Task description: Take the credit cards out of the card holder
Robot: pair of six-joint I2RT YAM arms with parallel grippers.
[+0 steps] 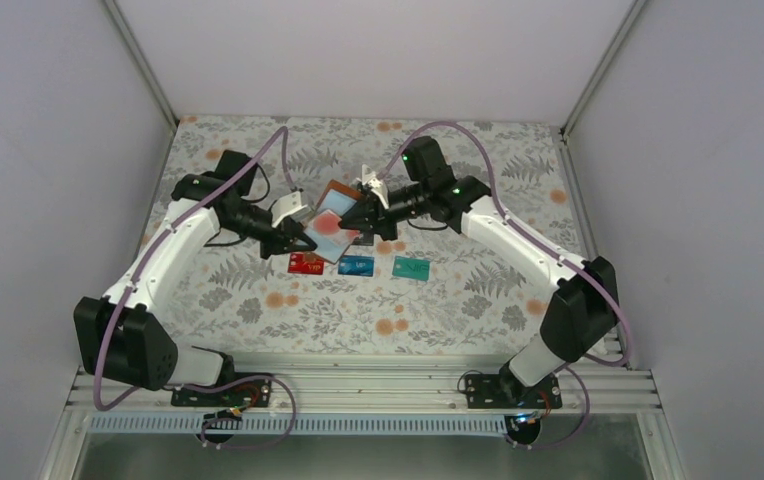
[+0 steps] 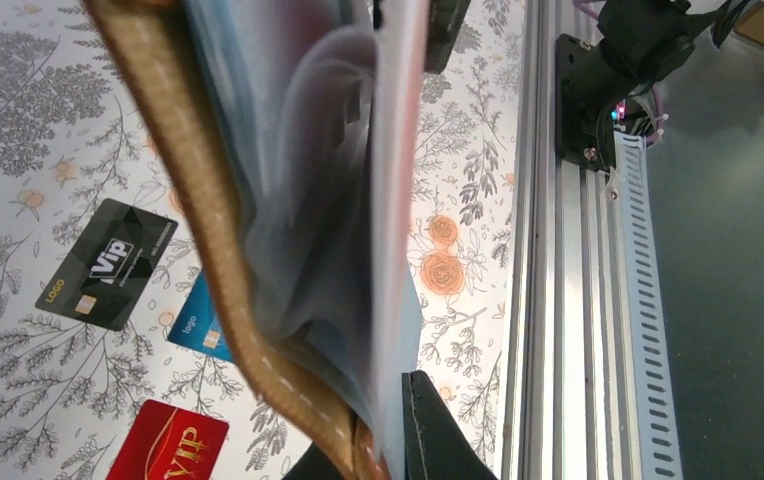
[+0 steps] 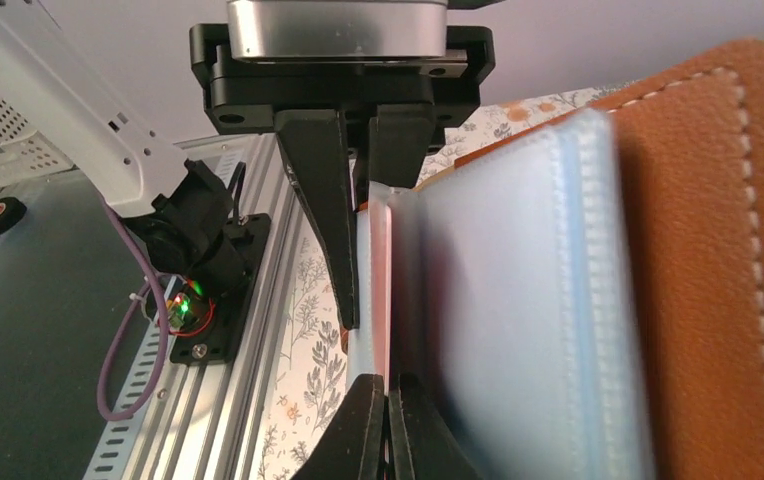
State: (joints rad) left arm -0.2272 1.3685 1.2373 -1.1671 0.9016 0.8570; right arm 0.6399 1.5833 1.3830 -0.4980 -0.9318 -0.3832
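The brown leather card holder [image 1: 336,205] hangs open above the middle of the table, its pale pockets [image 3: 518,300] fanned out. My left gripper [image 1: 308,243] is shut on its lower edge, and the holder is seen edge-on down the middle of the left wrist view. From the other side my right gripper [image 3: 388,425] is shut on the thin edge of a red-white card [image 3: 380,270] that sits in a pocket. Loose credit cards lie flat on the cloth below: a red one [image 1: 305,263], a blue one [image 1: 356,266], a teal one [image 1: 412,268] and a black one [image 2: 108,263].
A flower-patterned cloth [image 1: 288,320] covers the table. An aluminium rail [image 1: 358,385] with both arm bases runs along the near edge. White walls close in the left, right and back sides.
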